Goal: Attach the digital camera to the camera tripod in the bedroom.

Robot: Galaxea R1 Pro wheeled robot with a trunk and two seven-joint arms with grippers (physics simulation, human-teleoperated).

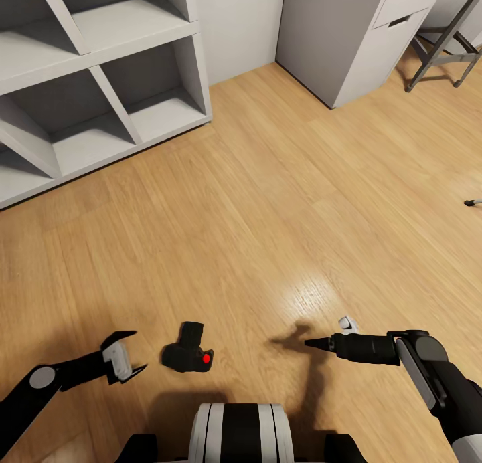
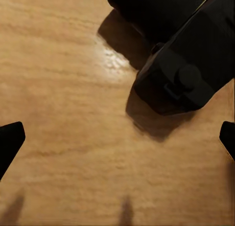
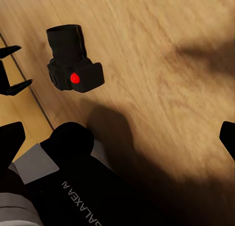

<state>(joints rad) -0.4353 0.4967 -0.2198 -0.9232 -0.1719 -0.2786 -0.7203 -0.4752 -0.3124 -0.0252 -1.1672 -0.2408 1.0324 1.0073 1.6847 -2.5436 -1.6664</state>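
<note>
The digital camera (image 1: 189, 350) lies on the wood plank floor (image 1: 268, 202), red button up, just in front of the robot's base (image 1: 239, 431) (which the picture's lower edge cuts off). The left gripper (image 1: 131, 352) hovers beside it with jaws spread, empty. The right gripper (image 1: 327, 337) sits well apart to the other side; its fingers look parted in the wrist view, holding nothing. At the far right edge, a small dark foot (image 1: 472, 201) is too cropped to identify. A white shelf unit (image 1: 100, 81) stands behind.
</note>
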